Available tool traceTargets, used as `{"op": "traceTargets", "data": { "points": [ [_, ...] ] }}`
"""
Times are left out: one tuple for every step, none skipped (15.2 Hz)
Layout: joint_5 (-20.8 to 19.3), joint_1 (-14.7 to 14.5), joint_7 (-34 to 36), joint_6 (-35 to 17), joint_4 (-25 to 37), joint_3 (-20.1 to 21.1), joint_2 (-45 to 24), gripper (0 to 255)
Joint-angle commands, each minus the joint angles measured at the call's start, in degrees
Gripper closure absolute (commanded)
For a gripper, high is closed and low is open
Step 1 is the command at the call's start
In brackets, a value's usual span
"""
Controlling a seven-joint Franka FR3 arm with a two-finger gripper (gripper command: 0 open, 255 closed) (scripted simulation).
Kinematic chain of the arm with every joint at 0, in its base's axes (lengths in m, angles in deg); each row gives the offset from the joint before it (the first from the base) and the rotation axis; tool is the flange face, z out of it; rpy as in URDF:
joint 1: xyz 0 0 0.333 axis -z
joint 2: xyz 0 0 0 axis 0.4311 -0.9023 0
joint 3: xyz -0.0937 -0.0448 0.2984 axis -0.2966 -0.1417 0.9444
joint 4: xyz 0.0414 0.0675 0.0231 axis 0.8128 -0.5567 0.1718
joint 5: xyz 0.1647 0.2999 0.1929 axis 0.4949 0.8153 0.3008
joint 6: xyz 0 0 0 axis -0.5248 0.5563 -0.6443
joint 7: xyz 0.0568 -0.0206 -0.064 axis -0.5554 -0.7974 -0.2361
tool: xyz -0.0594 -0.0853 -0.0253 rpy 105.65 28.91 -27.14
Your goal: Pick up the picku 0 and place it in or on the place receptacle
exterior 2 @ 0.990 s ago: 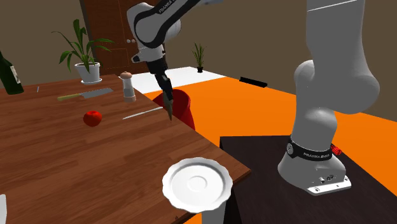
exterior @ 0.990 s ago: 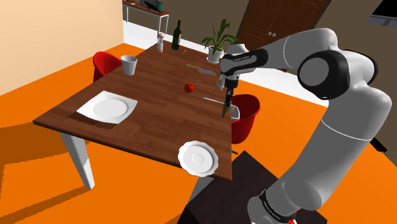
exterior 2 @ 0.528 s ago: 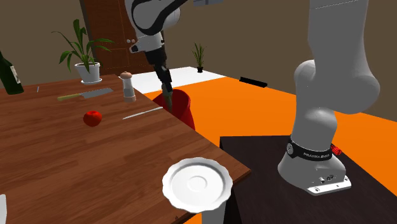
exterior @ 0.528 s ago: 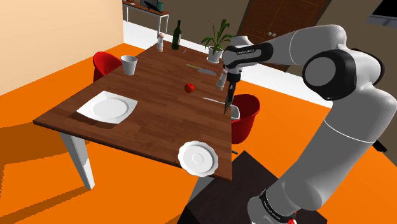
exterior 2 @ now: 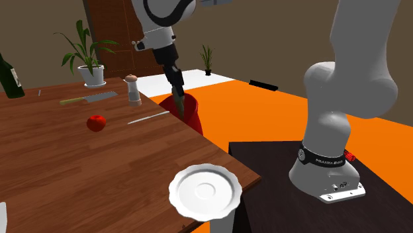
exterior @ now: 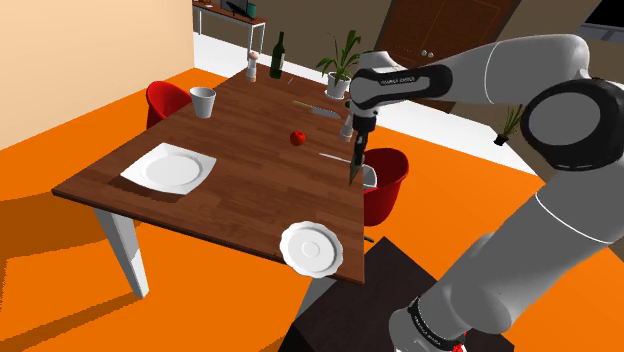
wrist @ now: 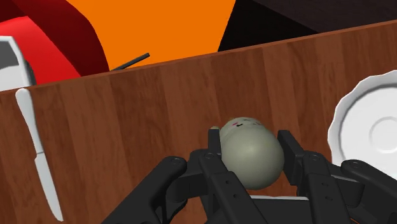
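A grey-green rounded object (wrist: 250, 162) is clamped in the gripper (wrist: 249, 141) over the table's (exterior: 240, 195) edge near the red chair (exterior: 392, 178).

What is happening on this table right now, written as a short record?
Holding: gripper shut on a grey-green rounded object, over the wooden table
Beside it: white knife, lying flat on the table
Dishes: round white plate at the table's edge; square white plate
Also there: red fruit
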State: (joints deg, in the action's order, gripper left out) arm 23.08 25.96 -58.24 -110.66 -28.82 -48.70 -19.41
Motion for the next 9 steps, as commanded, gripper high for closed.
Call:
{"op": "traceTargets", "data": {
  "points": [
    [-0.3, -1.2, 2.7, 0.3, -3.0, 1.2, 3.0, 255],
    [-0.4, -1.8, 4.0, 0.6, -4.2, 1.9, 4.4, 255],
    [-0.3, -2.4, 5.3, 0.9, -5.4, 2.6, 5.7, 255],
    [-0.2, -3.0, 6.6, 1.2, -6.5, 3.3, 7.0, 255],
    [-0.1, -3.6, 7.9, 1.6, -7.6, 4.1, 8.2, 255],
    [0.1, -4.1, 9.2, 1.9, -8.6, 4.9, 9.4, 255],
    [0.3, -4.7, 10.5, 2.3, -9.5, 5.6, 10.6, 255],
    [0.6, -5.3, 11.8, 2.7, -10.3, 6.5, 11.7, 255],
    [1.0, -5.9, 13.1, 3.1, -11.1, 7.3, 12.8, 255]
  ]
}}
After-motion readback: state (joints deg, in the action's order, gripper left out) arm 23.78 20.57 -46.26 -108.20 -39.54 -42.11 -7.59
